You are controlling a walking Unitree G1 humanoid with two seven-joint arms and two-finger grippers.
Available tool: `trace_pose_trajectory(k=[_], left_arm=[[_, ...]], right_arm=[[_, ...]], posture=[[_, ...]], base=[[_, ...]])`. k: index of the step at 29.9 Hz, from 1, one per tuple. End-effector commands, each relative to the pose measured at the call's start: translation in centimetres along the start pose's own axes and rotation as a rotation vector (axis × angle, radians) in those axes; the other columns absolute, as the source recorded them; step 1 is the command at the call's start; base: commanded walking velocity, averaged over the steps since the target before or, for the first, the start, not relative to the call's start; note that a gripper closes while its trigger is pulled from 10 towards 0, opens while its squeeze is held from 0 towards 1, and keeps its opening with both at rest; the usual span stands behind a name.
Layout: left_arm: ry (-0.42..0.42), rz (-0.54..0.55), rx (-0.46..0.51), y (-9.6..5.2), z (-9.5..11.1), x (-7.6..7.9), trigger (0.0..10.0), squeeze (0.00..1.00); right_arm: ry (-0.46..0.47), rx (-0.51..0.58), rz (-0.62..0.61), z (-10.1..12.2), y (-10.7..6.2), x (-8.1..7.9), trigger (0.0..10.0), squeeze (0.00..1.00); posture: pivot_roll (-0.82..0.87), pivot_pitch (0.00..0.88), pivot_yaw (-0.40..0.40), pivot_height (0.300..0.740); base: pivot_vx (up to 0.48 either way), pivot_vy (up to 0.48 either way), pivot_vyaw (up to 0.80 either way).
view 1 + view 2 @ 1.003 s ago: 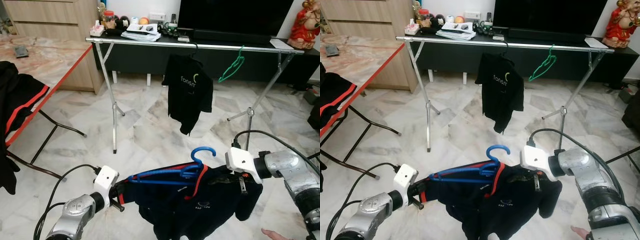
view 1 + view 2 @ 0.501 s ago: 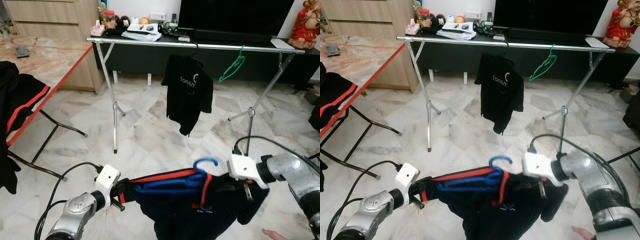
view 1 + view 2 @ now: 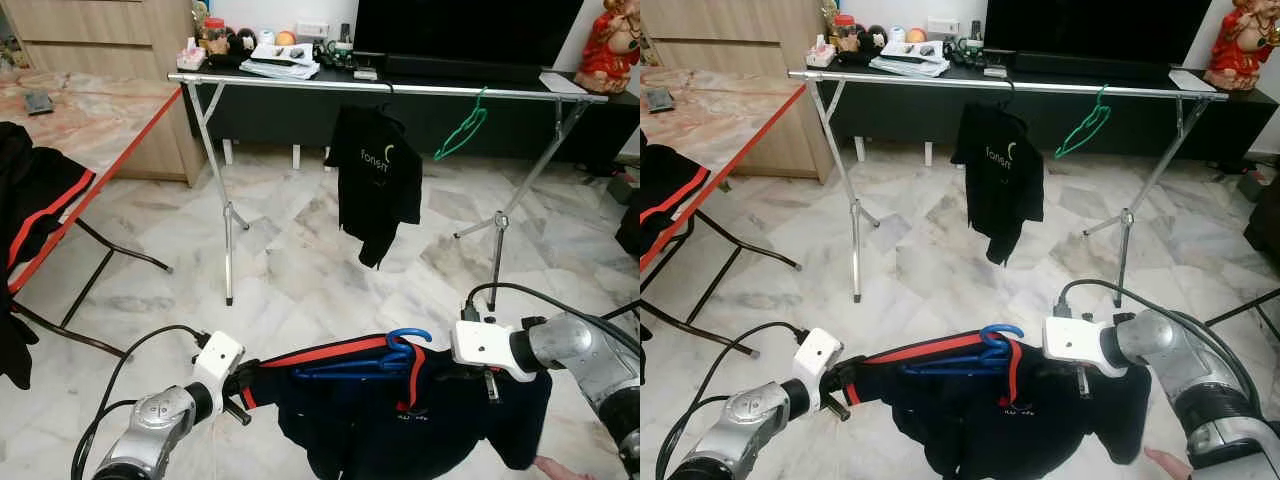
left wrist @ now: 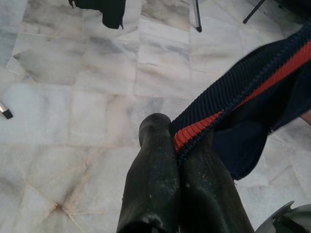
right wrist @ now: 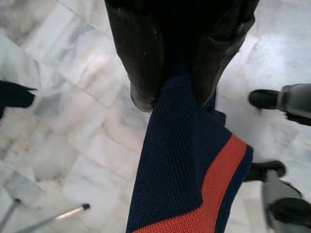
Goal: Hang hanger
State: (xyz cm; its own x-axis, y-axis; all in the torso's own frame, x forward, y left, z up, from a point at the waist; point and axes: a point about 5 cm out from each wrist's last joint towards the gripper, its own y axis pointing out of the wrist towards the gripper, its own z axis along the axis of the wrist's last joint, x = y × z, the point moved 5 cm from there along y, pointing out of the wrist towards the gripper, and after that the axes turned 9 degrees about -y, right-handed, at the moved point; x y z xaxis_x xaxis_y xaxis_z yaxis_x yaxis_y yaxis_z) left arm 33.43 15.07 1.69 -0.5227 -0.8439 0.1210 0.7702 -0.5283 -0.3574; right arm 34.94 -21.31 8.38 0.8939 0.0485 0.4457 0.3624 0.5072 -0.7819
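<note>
The blue hanger (image 3: 365,361) now lies flatter; both grippers, left (image 4: 179,145) and right (image 5: 175,92), clamp the jersey (image 3: 400,420), well short of the rail (image 3: 400,88).

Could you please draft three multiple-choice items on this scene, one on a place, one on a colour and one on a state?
1. Where does the bare green plastic hanger hang?
A. On the silver clothes rail
B. On the red-edged table
C. On the floor

2. What colour is the hanger inside the navy, red-trimmed shirt?
A. White
B. Blue
C. Yellow

3. What is the left gripper doing?
A. Open above the floor
B. Shut on the shirt
C. Resting on the rail

Answers: 1 A, its hook sits over the silver clothes rail. 2 B, the blue hanger pokes from the navy shirt. 3 B, the left gripper pinches the ribbed hem.
</note>
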Motion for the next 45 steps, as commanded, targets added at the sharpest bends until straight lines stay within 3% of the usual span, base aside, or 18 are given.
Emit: trace_pose_trajectory(k=[1, 5, 12, 17, 24, 29, 33, 37, 38, 39, 43, 44, 45], left_arm=[[0.001, 0.071, -0.063, -1.8, -1.3, -2.3, 0.0, 0.0], [0.004, 0.056, -0.057, -1.7, -1.0, -2.2, 0.0, 0.0], [-0.02, -0.057, 0.033, -1.1, 2.2, -0.7, 0.0, 0.0], [0.008, -0.206, 0.062, -1.1, 4.3, 1.6, 0.0, 0.0], [0.033, -0.288, 0.082, -1.4, 5.7, 3.1, 0.0, 0.0], [0.023, -0.353, 0.117, -1.9, 7.4, 4.5, 0.0, 0.0], [0.024, -0.37, 0.132, -1.9, 8.1, 5.1, 0.0, 0.0], [0.018, -0.418, 0.162, -1.9, 9.1, 6.5, 0.0, 0.0], [0.018, -0.427, 0.16, -1.9, 9.2, 7.0, 0.0, 0.0], [0.019, -0.428, 0.158, -1.8, 9.2, 7.2, 0.0, 0.0], [0.018, -0.45, 0.148, -1.7, 8.9, 7.8, 0.4, 0.0], [0.016, -0.46, 0.146, -1.7, 8.9, 8.1, 1.8, 0.06], [0.002, -0.484, 0.142, -1.8, 8.8, 8.6, 3.3, 1.0]], right_arm=[[0.055, -0.061, -0.046, -1.8, -1.1, 0.1, 0.0, 0.0], [0.064, -0.041, -0.02, -1.6, -0.5, -0.6, 0.0, 0.0], [0.122, 0.001, -0.014, -1.0, 2.2, -2.5, 0.0, 0.0], [0.207, -0.016, -0.104, -0.9, 4.8, -3.4, 0.0, 0.0], [0.308, -0.054, -0.216, -1.0, 7.0, -4.1, 0.0, 0.0], [0.453, -0.044, -0.363, 0.2, 9.1, -3.9, 0.0, 0.0], [0.552, -0.034, -0.427, 0.6, 9.8, -3.7, 0.0, 0.0], [0.722, -0.024, -0.588, 1.8, 10.9, -2.7, 0.0, 0.0], [0.838, 0.037, -0.619, 2.6, 11.1, -2.3, 0.0, 0.0], [0.874, 0.063, -0.618, 2.9, 11.3, -2.2, 0.0, 0.0], [0.906, 0.114, -0.628, 3.7, 11.4, -1.8, 0.0, 0.0], [0.906, 0.116, -0.639, 3.8, 11.4, -1.7, 0.0, 0.0], [0.927, 0.121, -0.65, 3.7, 11.4, -1.6, 0.0, 0.0]], posture=[[-0.05, 0.091, -0.027, 0.74], [-0.05, 0.09, -0.027, 0.74], [-0.04, 0.087, -0.028, 0.74], [-0.04, 0.076, -0.025, 0.74], [-0.03, 0.068, -0.022, 0.74], [-0.02, 0.066, -0.014, 0.74], [-0.02, 0.069, -0.012, 0.74], [-0.01, 0.079, -0.009, 0.74], [-0.01, 0.079, -0.009, 0.74], [-0.01, 0.081, -0.009, 0.74], [-0.01, 0.086, -0.009, 0.74], [-0.01, 0.086, -0.009, 0.74], [-0.02, 0.089, -0.009, 0.74]], base=[[0.0, 0.0, 0.0], [0.0, 0.0, 0.0], [0.0, 0.0, 0.0], [0.0, 0.0, 0.0], [0.0, 0.0, 0.0], [0.0, 0.0, 0.0], [0.0, 0.0, 0.0], [0.0, 0.0, 0.0], [0.0, 0.0, 0.0], [0.0, 0.0, 0.0], [0.0, 0.0, 0.0], [0.0, 0.0, 0.0], [0.0, 0.0, 0.0]])
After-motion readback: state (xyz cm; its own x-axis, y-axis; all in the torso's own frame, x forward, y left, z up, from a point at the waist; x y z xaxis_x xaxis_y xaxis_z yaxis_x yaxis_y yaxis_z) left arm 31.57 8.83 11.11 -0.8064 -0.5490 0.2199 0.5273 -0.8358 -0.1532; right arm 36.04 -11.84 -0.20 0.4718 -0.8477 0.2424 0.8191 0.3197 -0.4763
